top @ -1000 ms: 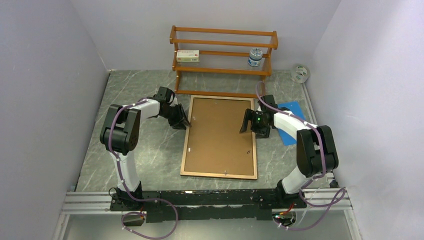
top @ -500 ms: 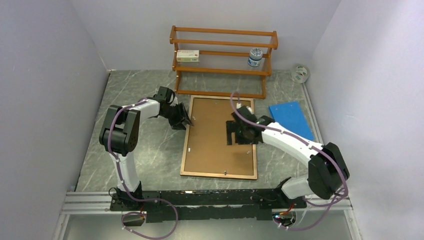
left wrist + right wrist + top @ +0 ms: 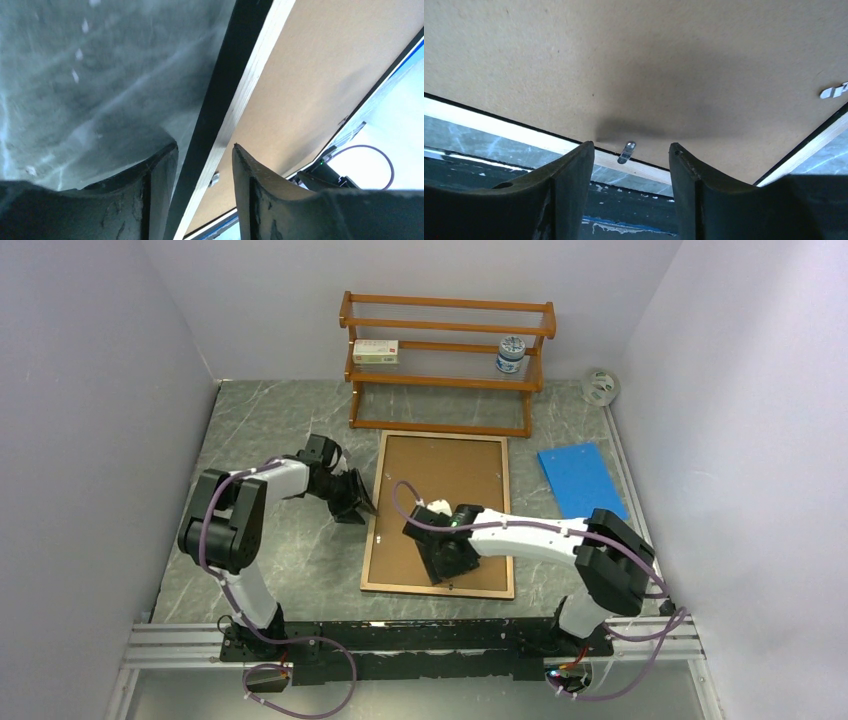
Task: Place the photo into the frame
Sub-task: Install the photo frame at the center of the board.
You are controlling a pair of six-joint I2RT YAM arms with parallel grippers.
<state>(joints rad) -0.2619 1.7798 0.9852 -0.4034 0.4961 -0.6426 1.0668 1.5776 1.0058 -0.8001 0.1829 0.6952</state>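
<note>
Finds the frame (image 3: 368, 550) face down, backing board (image 3: 440, 475) seated, photo unseen; probably leaves only clips (image 3: 834, 92) to turn; poises left gripper (image 3: 204, 150), right gripper (image 3: 630, 146) half-open, empty

Frame (image 3: 226, 109) edge between parted jaws

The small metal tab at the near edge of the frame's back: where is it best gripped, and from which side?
Probably the end of the metal tab that lies on the backing board, one finger on each long side, coming straight down. It is thin and lies flat on the frame, so no side approach would catch it.
</note>
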